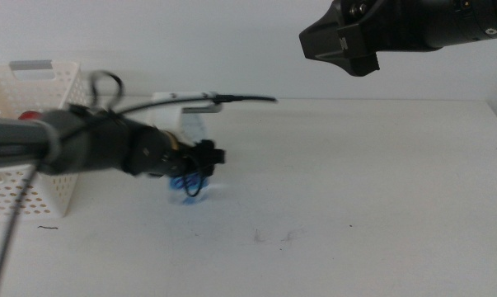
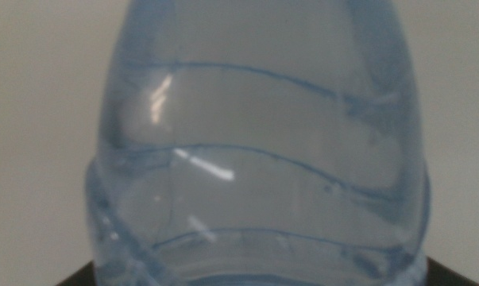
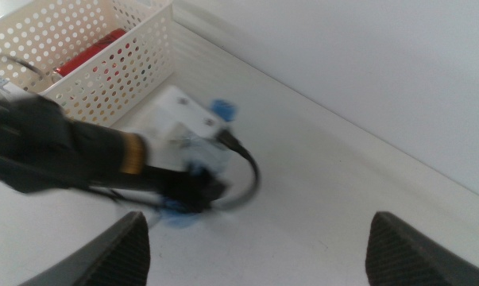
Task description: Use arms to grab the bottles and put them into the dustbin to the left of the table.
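My left gripper reaches in from the left and is shut on the small clear water bottle just above the table. The bottle fills the left wrist view. In the right wrist view its blue cap shows beyond the left gripper. The white perforated dustbin stands at the left, close behind the left arm, with the red soda can inside. My right gripper hangs high at the upper right, open and empty. The yellow juice bottle is out of view.
A black cable loops from the left wrist over the bottle. Faint dark scuffs mark the tabletop in front. The table's far edge meets a white wall.
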Controlling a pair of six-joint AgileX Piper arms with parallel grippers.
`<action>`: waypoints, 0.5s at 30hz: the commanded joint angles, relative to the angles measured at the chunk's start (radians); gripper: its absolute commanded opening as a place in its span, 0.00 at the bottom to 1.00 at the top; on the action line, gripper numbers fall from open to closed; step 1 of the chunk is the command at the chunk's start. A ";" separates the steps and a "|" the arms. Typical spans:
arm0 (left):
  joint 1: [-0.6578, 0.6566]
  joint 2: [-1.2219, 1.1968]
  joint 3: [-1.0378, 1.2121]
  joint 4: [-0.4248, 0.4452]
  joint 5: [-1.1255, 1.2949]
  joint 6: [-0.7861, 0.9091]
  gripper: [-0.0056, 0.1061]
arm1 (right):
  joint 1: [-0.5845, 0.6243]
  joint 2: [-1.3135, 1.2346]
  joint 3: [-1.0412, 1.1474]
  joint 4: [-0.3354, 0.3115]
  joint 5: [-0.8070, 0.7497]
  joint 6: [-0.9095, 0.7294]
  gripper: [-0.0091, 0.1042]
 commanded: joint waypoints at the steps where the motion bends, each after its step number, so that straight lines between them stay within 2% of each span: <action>1: 0.003 -0.123 0.000 -0.011 0.283 -0.086 0.03 | -0.002 -0.002 0.000 -0.006 -0.008 -0.003 0.86; 4: 0.016 -0.240 -0.026 0.040 0.496 -0.022 0.03 | -0.002 -0.002 0.000 -0.006 -0.008 -0.003 0.86; 8: 0.087 -0.336 -0.165 0.058 0.676 0.114 0.03 | -0.002 -0.002 0.000 -0.006 -0.008 -0.003 0.86; 12: 0.229 -0.342 -0.375 0.070 0.942 0.236 0.03 | -0.002 -0.002 0.000 -0.006 -0.008 -0.003 0.86; 15: 0.368 -0.330 -0.471 0.031 0.973 0.329 0.03 | -0.002 -0.002 0.000 -0.006 -0.008 -0.003 0.86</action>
